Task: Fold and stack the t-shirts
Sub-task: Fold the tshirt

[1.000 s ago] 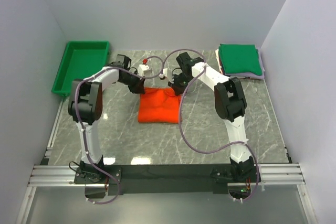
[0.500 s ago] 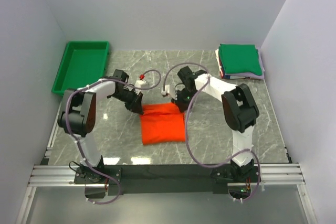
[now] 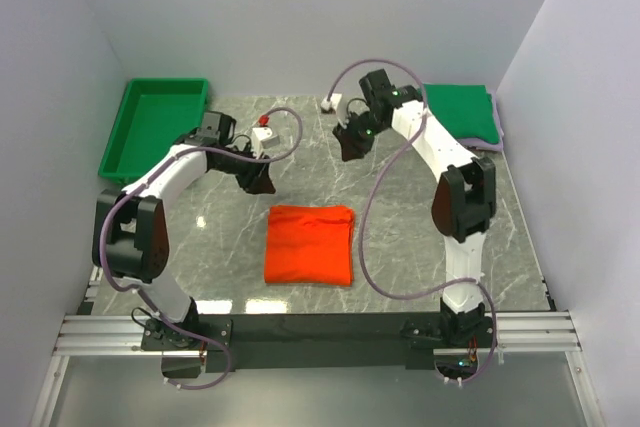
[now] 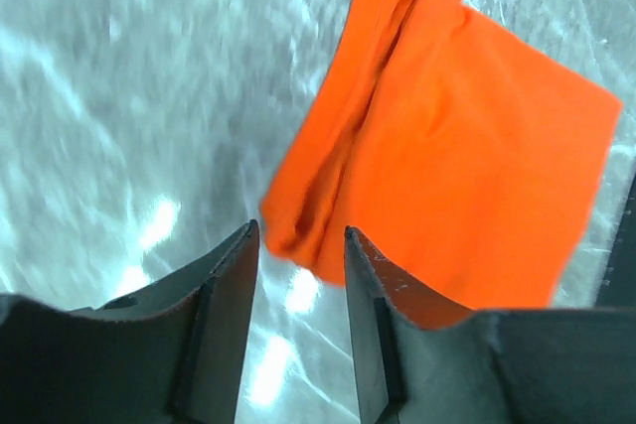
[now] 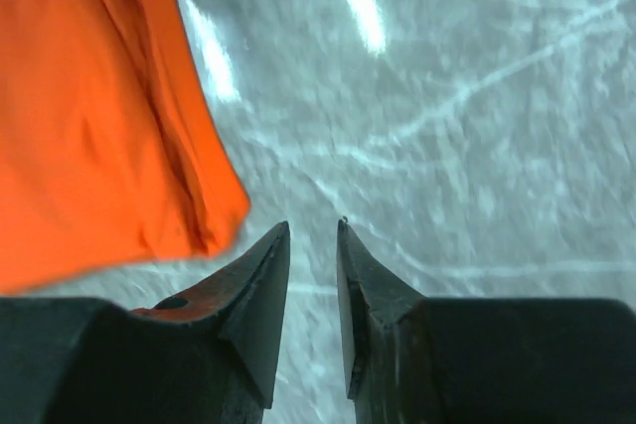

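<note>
The orange-red t-shirt (image 3: pixel 309 245) lies folded into a rectangle in the middle of the table; it also shows in the left wrist view (image 4: pixel 447 146) and the right wrist view (image 5: pixel 94 116). My left gripper (image 3: pixel 258 179) hangs above and behind its far left corner, jaws open and empty (image 4: pixel 298 245). My right gripper (image 3: pixel 352 147) is lifted above the table behind the shirt's right side, jaws a little apart and empty (image 5: pixel 313 235). A stack of folded shirts with a green one on top (image 3: pixel 458 113) lies at the back right.
A rigid green plastic tray (image 3: pixel 155 127) stands at the back left, with nothing showing in it. Grey marble tabletop (image 3: pixel 420 237) surrounds the shirt. White walls close in the sides and back. Purple cables loop from both arms over the table.
Both grippers let go of the orange-red shirt and moved away toward the back, the right one rising toward the back right. The shirt now lies folded lower on the table.
</note>
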{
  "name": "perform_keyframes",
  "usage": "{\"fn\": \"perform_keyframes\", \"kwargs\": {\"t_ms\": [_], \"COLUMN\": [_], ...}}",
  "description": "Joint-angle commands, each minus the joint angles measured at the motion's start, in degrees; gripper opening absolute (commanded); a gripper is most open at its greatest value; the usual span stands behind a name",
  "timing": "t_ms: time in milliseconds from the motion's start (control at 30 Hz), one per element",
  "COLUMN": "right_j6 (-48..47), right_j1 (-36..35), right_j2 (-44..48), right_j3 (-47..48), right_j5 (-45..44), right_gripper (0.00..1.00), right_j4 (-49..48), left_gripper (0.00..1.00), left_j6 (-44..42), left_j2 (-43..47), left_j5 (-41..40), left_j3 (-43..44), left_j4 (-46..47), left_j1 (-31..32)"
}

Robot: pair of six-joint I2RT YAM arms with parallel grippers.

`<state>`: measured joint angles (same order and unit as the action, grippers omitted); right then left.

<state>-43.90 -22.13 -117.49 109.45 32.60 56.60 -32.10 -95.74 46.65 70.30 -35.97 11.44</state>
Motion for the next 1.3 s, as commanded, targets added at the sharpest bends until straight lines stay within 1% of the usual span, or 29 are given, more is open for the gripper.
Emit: {"fn": "perform_keyframes", "kwargs": {"t_ms": [0,33,100,133,167,267,400,500,600,733,900,1000,1100,1133,1200,1233,1267], "right_j6": [6.62,7.94,12.16,13.56,15.67,18.14,20.60,22.54,22.54,22.81,24.83,24.30,23.60,23.25,22.90,22.37,22.19], "right_j1": [-0.81,-0.98,-1.42,-1.51,-1.86,-2.74,-3.62,-3.71,-4.32,-5.12,-5.29,-5.55,-5.82,-5.91,-6.08,-6.00,-6.08], "right_j2": [-8.35,-12.46,-17.13,-18.11,-19.25,-19.79,-20.76,-21.37,-21.99,-23.22,-25.06,-26.38,-27.26,-27.35,-28.14,-28.32,-28.49], "right_j3": [9.95,12.26,17.35,17.81,17.12,14.49,9.83,7.28,6.13,5.08,4.98,6.30,6.57,6.65,6.83,7.00,7.09], "right_j5": [8.51,11.75,14.67,16.69,17.23,17.94,19.69,21.01,21.01,20.40,19.43,19.08,19.08,19.17,19.69,19.78,19.87], "right_gripper": [0.33,0.32,0.32,0.32,0.32,0.31,0.31,0.31,0.31,0.32,0.29,0.27,0.25,0.24,0.23,0.21,0.21], "right_j4": [9.91,10.72,11.60,11.00,9.34,6.52,3.53,2.38,2.73,2.73,1.06,2.28,3.08,3.34,4.22,4.57,4.92], "left_gripper": [0.45,0.46,0.46,0.45,0.45,0.44,0.45,0.45,0.46,0.48,0.47,0.42,0.31,0.25,0.17,0.09,0.06], "left_j6": [-7.71,-9.54,-11.40,-13.50,-14.30,-16.77,-18.09,-20.10,-21.60,-21.43,-20.64,-20.29,-21.16,-21.43,-21.43,-20.99,-20.55], "left_j2": [-1.99,-2.25,-2.60,-3.21,-3.57,-5.24,-6.12,-7.17,-8.05,-9.37,-11.04,-12.01,-13.06,-13.24,-13.24,-12.37,-11.75], "left_j5": [1.25,0.90,-0.42,-0.86,-1.47,-2.79,-3.67,-3.68,-3.50,-3.32,-4.82,-5.17,-5.00,-4.99,-4.03,-3.85,-3.68], "left_j3": [2.39,2.03,1.16,1.07,0.72,0.80,0.27,0.54,0.54,0.89,2.02,2.99,4.22,4.49,4.67,4.49,4.23], "left_j4": [3.34,4.49,6.34,7.04,7.31,7.05,7.23,5.65,4.77,4.85,4.94,4.68,3.01,2.57,2.22,2.82,4.48], "left_j1": [4.02,5.07,8.15,9.11,10.78,13.24,14.66,15.98,17.12,17.82,19.49,19.76,19.85,19.85,19.85,19.93,19.85]}}
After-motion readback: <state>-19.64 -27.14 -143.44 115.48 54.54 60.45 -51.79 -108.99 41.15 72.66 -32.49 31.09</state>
